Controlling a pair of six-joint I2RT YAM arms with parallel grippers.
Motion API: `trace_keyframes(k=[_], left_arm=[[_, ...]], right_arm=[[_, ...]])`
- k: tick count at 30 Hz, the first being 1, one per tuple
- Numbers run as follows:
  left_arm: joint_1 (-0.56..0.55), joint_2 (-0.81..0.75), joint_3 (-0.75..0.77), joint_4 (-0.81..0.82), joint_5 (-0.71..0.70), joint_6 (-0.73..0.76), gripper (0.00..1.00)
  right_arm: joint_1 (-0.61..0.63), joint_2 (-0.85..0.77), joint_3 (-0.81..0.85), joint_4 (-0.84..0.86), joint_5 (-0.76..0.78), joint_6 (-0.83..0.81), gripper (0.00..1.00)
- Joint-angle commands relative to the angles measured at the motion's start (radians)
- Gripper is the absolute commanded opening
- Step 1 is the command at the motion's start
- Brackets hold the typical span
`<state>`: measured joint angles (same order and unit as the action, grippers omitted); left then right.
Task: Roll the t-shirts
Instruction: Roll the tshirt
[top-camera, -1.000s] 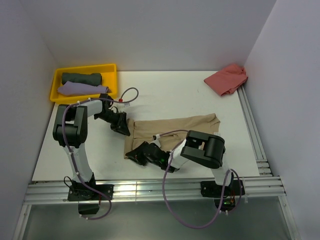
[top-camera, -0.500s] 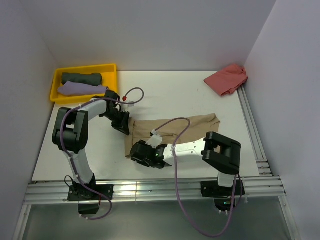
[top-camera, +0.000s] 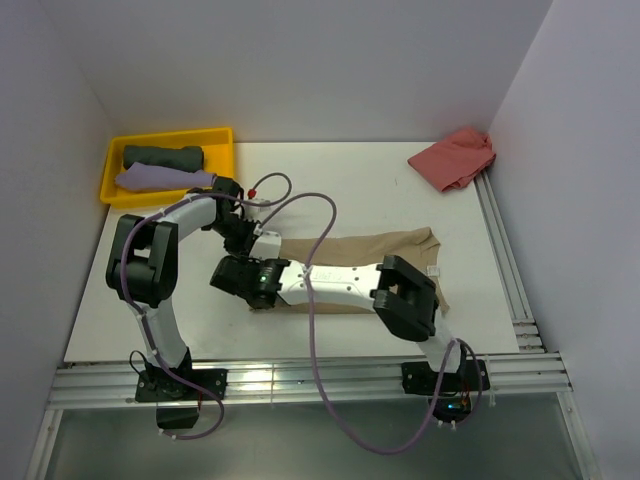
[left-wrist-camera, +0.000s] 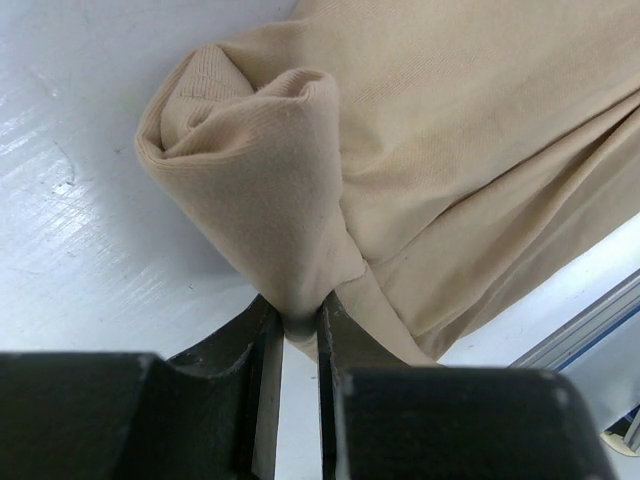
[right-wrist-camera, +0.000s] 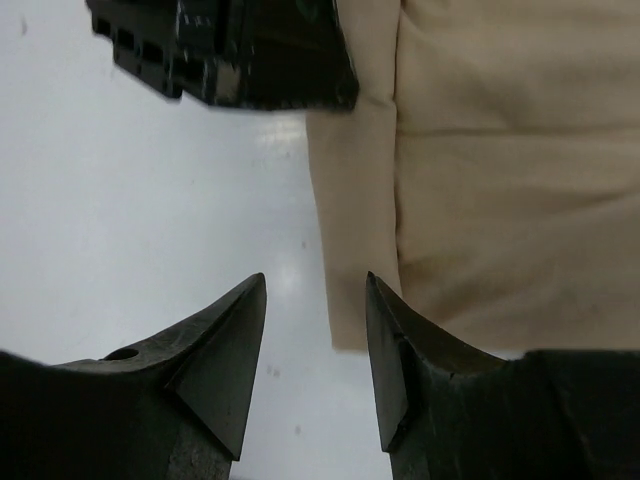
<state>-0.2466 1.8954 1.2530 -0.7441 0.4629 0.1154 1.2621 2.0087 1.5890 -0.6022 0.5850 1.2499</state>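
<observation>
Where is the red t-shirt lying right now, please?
In the top view, the red t-shirt lies bunched at the far right corner of the table, beside the wall, apart from the tan t-shirt.

Nothing to read here, folks: no lettering, number, brand or sign comes through in any view. The tan t-shirt (top-camera: 380, 245) is plain cloth, the yellow tray (top-camera: 170, 133) at upper left has bare plastic walls, and the white counter (top-camera: 350, 190) carries no marking.
</observation>
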Motion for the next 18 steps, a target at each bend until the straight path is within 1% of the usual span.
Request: trace_keyframes(k=[1,2,6,11,13,18], left_arm=[[-0.008,-0.025,0.043,-0.011,-0.033,0.015,0.08],[-0.008,-0.022,0.048,-0.014,-0.035,0.015,0.08],[-0.014,-0.021,0.048,-0.012,-0.038,0.012,0.08],[-0.022,-0.021,0.043,-0.009,-0.040,0.007,0.08],[-0.023,-0.019,0.046,-0.012,-0.036,0.007,0.08],[-0.028,-0.018,0.048,-0.009,-0.041,0.006,0.08]], right_arm=[[-0.030,0.100,0.127,-0.126,0.098,-0.115,0.52],[-0.033,0.116,0.175,-0.149,0.108,-0.124,0.52],[-0.044,0.185,0.252,-0.154,0.137,-0.179,0.52],[-0.044,0.242,0.344,-0.195,0.157,-0.196,0.51],[-0.043,0.257,0.356,-0.205,0.159,-0.196,0.51],[-0.043,0.271,0.339,-0.162,0.144,-0.204,0.50]])
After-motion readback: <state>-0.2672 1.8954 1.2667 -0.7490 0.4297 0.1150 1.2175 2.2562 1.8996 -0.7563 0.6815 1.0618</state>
